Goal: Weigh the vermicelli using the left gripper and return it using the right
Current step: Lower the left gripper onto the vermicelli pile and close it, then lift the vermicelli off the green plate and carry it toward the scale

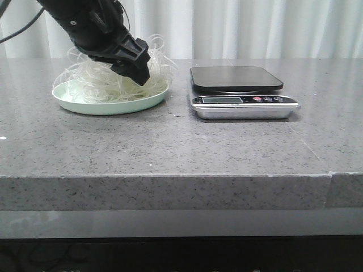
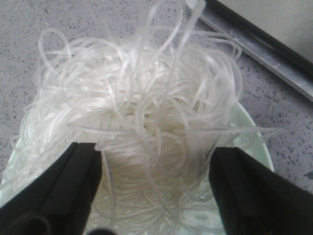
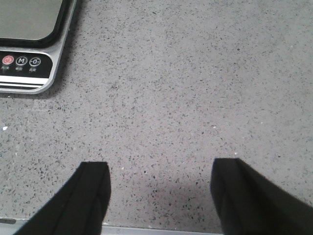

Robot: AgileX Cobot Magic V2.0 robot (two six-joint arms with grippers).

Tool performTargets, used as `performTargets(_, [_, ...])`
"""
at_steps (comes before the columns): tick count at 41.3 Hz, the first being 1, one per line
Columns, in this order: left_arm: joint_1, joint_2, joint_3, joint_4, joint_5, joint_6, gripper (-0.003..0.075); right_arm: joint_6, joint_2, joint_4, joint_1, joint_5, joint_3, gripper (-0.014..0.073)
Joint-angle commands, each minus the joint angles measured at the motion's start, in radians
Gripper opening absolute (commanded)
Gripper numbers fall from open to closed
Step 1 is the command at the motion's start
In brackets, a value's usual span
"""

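- The vermicelli (image 1: 108, 79) lay heaped in the pale green plate (image 1: 85, 105) on the left part of the grey stone table (image 1: 170, 147), so by my reading the weighing had not begun.
- The scale (image 1: 241, 90) stood just beside the plate, its dark platform bare (nothing on it at all).
- The left gripper (image 2: 155, 181) was down in the noodle nest, its jaws spread wide with strands bunched between the two black fingers (image 2: 68, 181); nothing was pinched yet.
- The right gripper (image 3: 159, 193) hung over bare table near the scale's button panel, jaws spread and holding nothing.
- Left to do, as I judged it: closing on the nest, lifting it to the scale, then the right arm's return to the plate.
- In the front view the left arm covered the middle of the nest, and the right arm did not show there.
- The scale's display was too small to read.
- How deep the left fingertips sat among the strands could not be told.
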Motion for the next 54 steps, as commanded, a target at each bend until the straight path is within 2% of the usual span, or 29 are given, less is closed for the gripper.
performTargets(1, [-0.008, -0.041, -0.032, 0.002, -0.051, -0.001, 0.0417, -0.011, 0.002, 0.002, -0.003, -0.056, -0.034, 0.0543])
performTargets(3, [-0.008, -0.041, -0.032, 0.002, -0.046, -0.001, 0.0349, -0.011, 0.002, 0.002, -0.003, -0.056, -0.034, 0.0543])
performTargets(9, [-0.008, -0.041, -0.032, 0.002, -0.044, -0.001, 0.0217, -0.011, 0.002, 0.002, -0.003, -0.056, -0.034, 0.0543])
performTargets(14, [-0.008, -0.043, -0.032, 0.002, -0.042, -0.001, 0.0139, -0.011, 0.002, 0.002, -0.003, -0.056, -0.034, 0.0543])
performTargets(31, [-0.025, -0.15, -0.112, -0.004, 0.03, -0.001, 0.0141, -0.011, 0.002, 0.002, -0.003, -0.056, -0.034, 0.0543])
performTargets(44, [-0.058, -0.175, -0.286, -0.008, 0.026, -0.001, 0.0141, -0.011, 0.002, 0.002, -0.003, -0.057, -0.034, 0.0543])
performTargets(54, [-0.114, -0.117, -0.408, -0.008, -0.038, -0.001, 0.0141, -0.011, 0.002, 0.002, -0.003, -0.056, -0.034, 0.0543])
